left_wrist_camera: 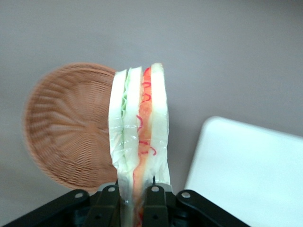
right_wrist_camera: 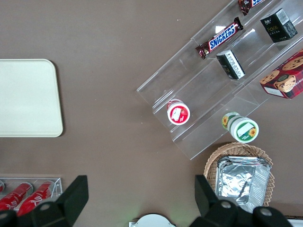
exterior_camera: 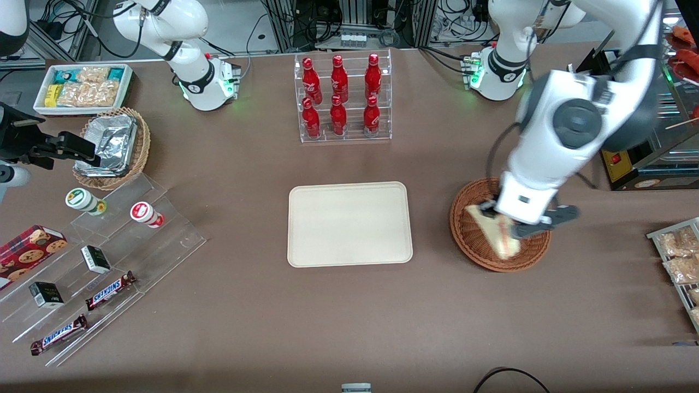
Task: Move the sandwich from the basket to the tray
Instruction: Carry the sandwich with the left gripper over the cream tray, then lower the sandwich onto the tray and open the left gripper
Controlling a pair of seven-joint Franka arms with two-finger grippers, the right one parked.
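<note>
My left gripper [exterior_camera: 505, 221] hangs above the reddish-brown wicker basket [exterior_camera: 469, 240], shut on the clear-wrapped sandwich [exterior_camera: 497, 232]. In the left wrist view the sandwich [left_wrist_camera: 139, 137] stands on edge between the black fingers [left_wrist_camera: 158, 201], its pale bread, green and red-orange filling showing. The basket [left_wrist_camera: 66, 127] lies below it with nothing in it. The cream-white tray [exterior_camera: 349, 224] lies flat on the table beside the basket, toward the parked arm's end; one corner of the tray [left_wrist_camera: 251, 170] shows in the wrist view.
A clear rack of red bottles [exterior_camera: 343, 98] stands farther from the front camera than the tray. Bagged snacks [exterior_camera: 677, 256] lie on a rack toward the working arm's end. A clear stepped shelf with candy bars [exterior_camera: 109, 289], a tan foil-filled basket [exterior_camera: 112, 147] and a white snack bin [exterior_camera: 84, 87] sit toward the parked arm's end.
</note>
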